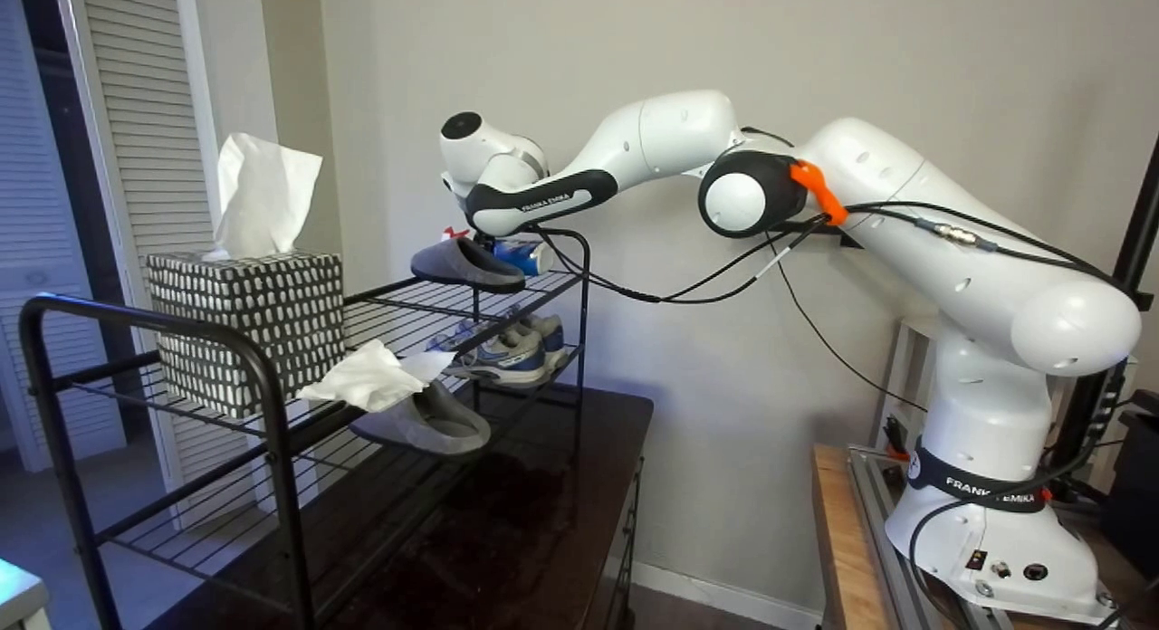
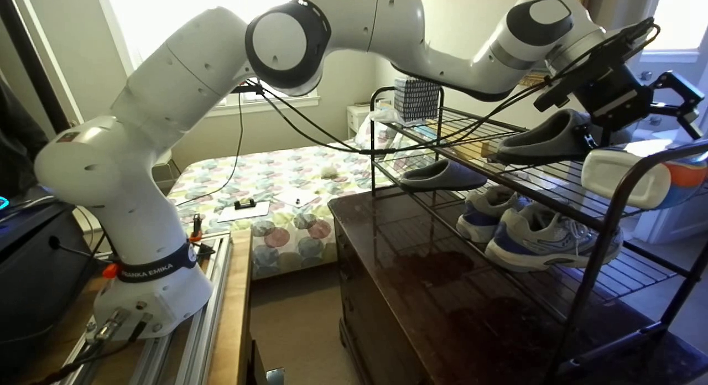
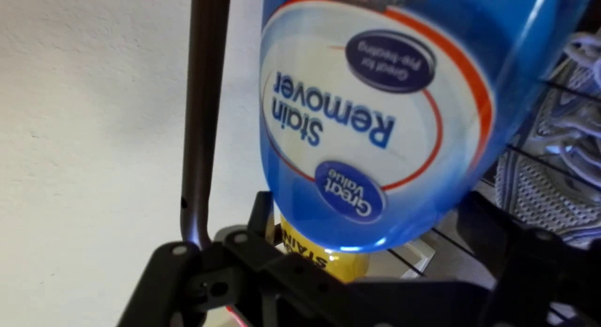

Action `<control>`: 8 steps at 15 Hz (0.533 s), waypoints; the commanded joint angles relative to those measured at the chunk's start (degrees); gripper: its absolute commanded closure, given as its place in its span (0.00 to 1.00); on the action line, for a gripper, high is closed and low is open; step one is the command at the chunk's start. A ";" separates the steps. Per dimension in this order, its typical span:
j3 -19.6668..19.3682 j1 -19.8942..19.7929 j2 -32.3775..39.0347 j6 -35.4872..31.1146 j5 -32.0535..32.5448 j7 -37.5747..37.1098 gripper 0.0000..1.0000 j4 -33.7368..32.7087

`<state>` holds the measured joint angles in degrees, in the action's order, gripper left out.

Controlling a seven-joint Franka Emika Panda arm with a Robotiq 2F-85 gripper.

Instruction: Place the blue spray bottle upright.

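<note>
The blue spray bottle (image 3: 366,106) lies on its side on the rack's top shelf, its white base (image 2: 622,177) facing an exterior view. In an exterior view the bottle (image 1: 525,257) shows behind a grey slipper, which hides part of it. My gripper (image 3: 371,219) is open in the wrist view, one finger at each side of the bottle's narrowing end; whether they touch it I cannot tell. In an exterior view the gripper (image 2: 641,133) hangs just over the bottle, tilted. A yellow lettered part (image 3: 328,259) shows past the bottle's end.
Beside the bottle sits a grey slipper (image 2: 545,141). The rack's end bar (image 2: 625,202) rises close by. Sneakers (image 2: 547,235) and another slipper (image 2: 442,175) occupy the lower shelf. A patterned tissue box (image 1: 244,327) stands at the rack's opposite end, with crumpled tissue (image 1: 376,377) near it.
</note>
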<state>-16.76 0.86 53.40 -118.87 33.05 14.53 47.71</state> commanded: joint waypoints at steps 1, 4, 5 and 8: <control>0.27 -0.22 2.91 6.47 1.33 5.38 0.00 -5.57; 0.76 -0.11 3.22 9.97 1.19 8.87 0.00 -6.54; 1.40 -0.28 3.13 10.85 0.80 10.93 0.00 -6.66; 4.40 -1.26 2.11 12.40 -1.25 18.78 0.00 -6.63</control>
<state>-15.44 0.84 54.79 -109.70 33.04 25.98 43.84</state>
